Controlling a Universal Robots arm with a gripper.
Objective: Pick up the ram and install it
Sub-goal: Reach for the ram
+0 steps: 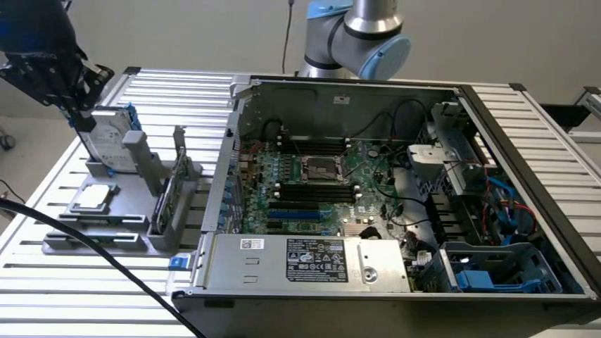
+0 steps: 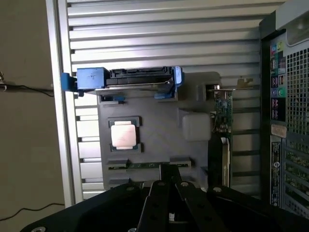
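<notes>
Gripper: the black two-finger gripper point(image 1: 77, 113) point(image 2: 169, 170) hangs over the exterior view's left end of the table, raised above the parts holder. Its fingers are pressed together and have hold of nothing.
Ram: the long, thin green circuit-board ram point(image 2: 140, 165) sits on edge in a narrow slot of the holder, just beside the processor chip. In the wrist view it lies right ahead of the fingertips, and the gripper is apart from it.
Holder: a flat grey plastic parts holder point(image 1: 131, 239) point(image 2: 159, 125) rests on the table, to the exterior view's left of the computer case.
Hard drive: a silver hard drive with blue rails point(image 1: 108, 135) point(image 2: 128, 79) stands upright at one end of the holder. In the exterior view the fingertips show at its upper left corner.
Processor: a small square silver processor chip point(image 1: 94, 198) point(image 2: 123, 134) lies flat in a recess between the hard drive and the ram.
Card: a green expansion card with a metal bracket point(image 1: 174, 186) point(image 2: 222, 121) stands on edge on the holder's side nearest the case.
Case: an open black computer case point(image 1: 526, 141) point(image 2: 289, 121) lies on its side, its green motherboard point(image 1: 310, 172) facing up with long black slots point(image 1: 319, 190).
Table: a slatted aluminium table point(image 1: 28, 282) point(image 2: 164, 29) carries everything.
</notes>
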